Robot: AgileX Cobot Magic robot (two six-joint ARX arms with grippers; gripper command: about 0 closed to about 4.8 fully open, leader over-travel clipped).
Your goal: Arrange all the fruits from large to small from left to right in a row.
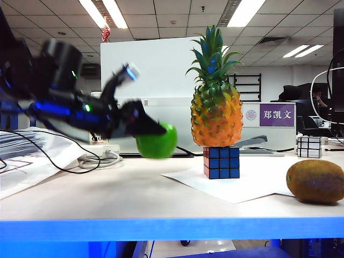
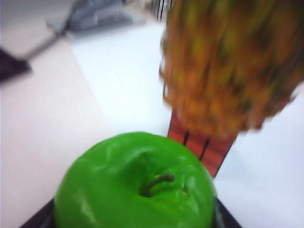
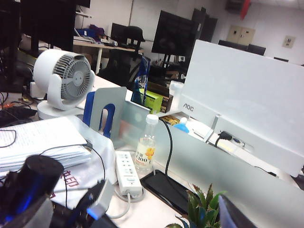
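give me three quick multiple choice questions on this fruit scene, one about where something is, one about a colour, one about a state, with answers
1. Where does the pineapple stand?
A. on the blue Rubik's cube
B. flat on the white paper
C. in the left tool

2. What colour is the apple?
A. red
B. yellow
C. bright green

3. What is the state of the left tool?
A. open and empty above the kiwi
B. closed on the apple, holding it off the table
C. resting on the paper

Answers:
1. A, the exterior view shows the pineapple's base on top of the cube.
2. C, both the exterior and the left wrist view show a glossy green skin.
3. B, the apple hangs clear of the table at the tool's tip, left of the pineapple; the kiwi lies untouched at far right. The right tool is not visible in the exterior view.
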